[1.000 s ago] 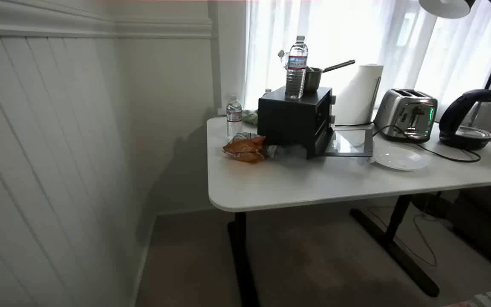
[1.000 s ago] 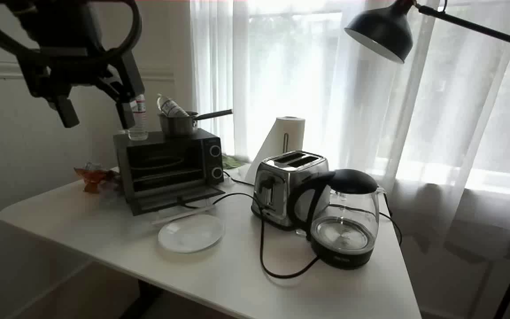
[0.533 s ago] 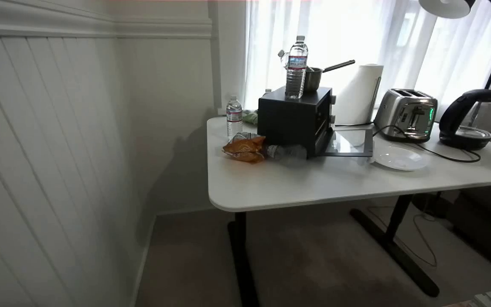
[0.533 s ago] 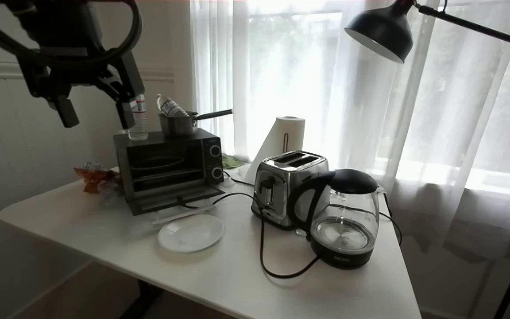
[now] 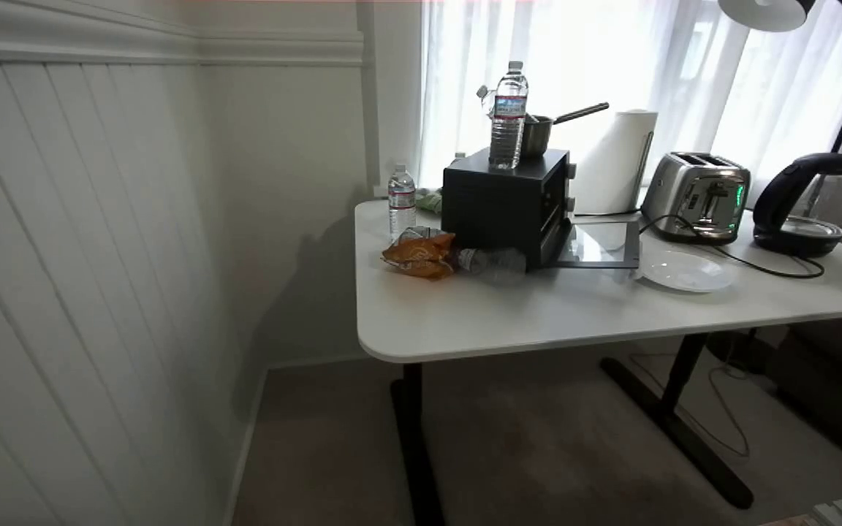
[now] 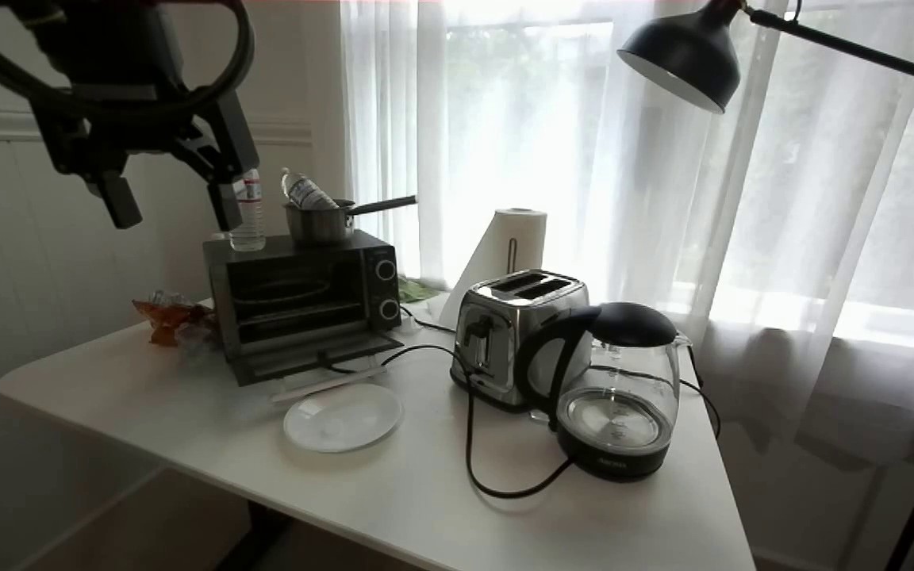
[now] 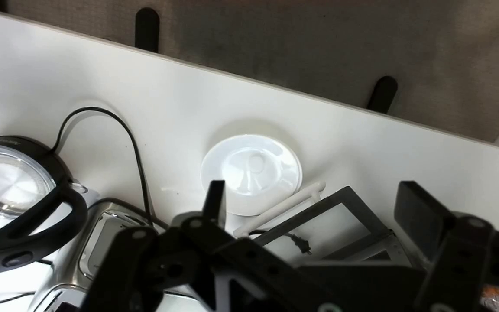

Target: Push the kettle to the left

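Note:
The kettle stands upright on the white table, with a clear glass body, black lid, black handle and black base. It is at the far right in an exterior view (image 5: 801,237), at right of centre in an exterior view (image 6: 620,432), and at the left edge in the wrist view (image 7: 13,180), partly cut off. My gripper (image 6: 173,206) hangs high in the air near the oven end, well apart from the kettle. Its two fingers also show in the wrist view (image 7: 319,206), spread wide with nothing between them. The gripper is out of view in an exterior view.
The silver toaster (image 6: 489,345) stands close beside the kettle's handle. A black cord (image 6: 505,493) loops from the kettle's base. A white plate (image 6: 343,419) lies before the black oven (image 6: 378,274), whose door is open. A bottle (image 5: 509,120) and a pot (image 6: 320,224) stand on the oven.

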